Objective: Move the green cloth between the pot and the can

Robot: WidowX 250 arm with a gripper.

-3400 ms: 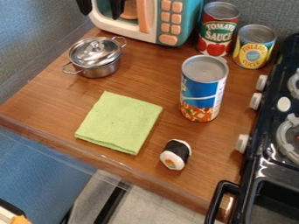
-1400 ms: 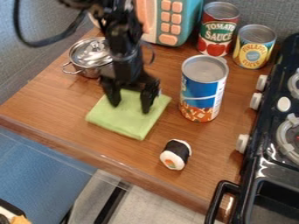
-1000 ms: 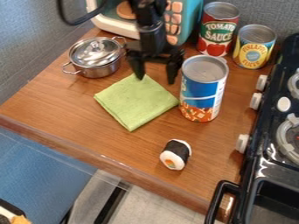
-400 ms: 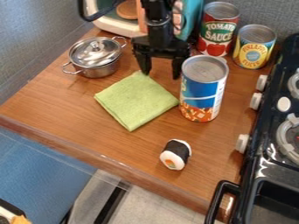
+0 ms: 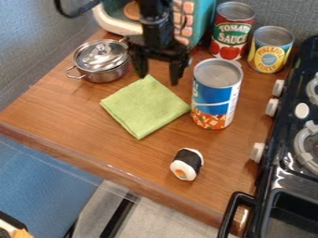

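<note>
The green cloth [image 5: 145,107] lies flat on the brown table [image 5: 68,114]. It is between the pot [image 5: 101,61] and the blue can [image 5: 215,94], but a bit to the front. One corner is right by the can's bottom, and I can't tell if they touch. The black gripper [image 5: 158,80] is over the cloth's back corner, with its fingers spread apart and nothing in them.

If the arm wants to fix the cloth, it could pinch too high and get only air. If it pulls the cloth toward the can, that corner could bump the can and make it wobble. If it swings sideways while low, a finger could knock the pot or the can.
</note>
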